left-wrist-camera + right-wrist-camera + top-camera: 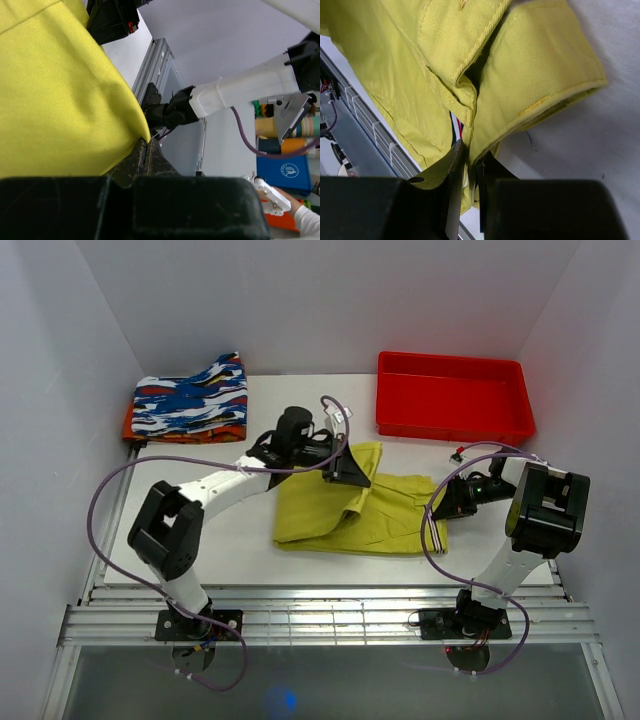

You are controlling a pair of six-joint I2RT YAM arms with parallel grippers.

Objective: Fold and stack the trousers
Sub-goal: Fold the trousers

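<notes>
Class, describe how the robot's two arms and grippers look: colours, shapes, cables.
Both the left arm and the right arm have white links joined by boxy black joint housings, on black base plates. A purple cable loops along each. The left gripper and right gripper are black, with thin, flat fingers tapering to narrow tips.

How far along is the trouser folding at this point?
Done: the trousers look partly folded, a compact bundle on the table. In hand: the left end effector and the right end effector each pinch an edge of the cloth, apparently mid-fold. Left: finishing the fold and stacking; the trousers lie apart from the patterned garment at the far left.
</notes>
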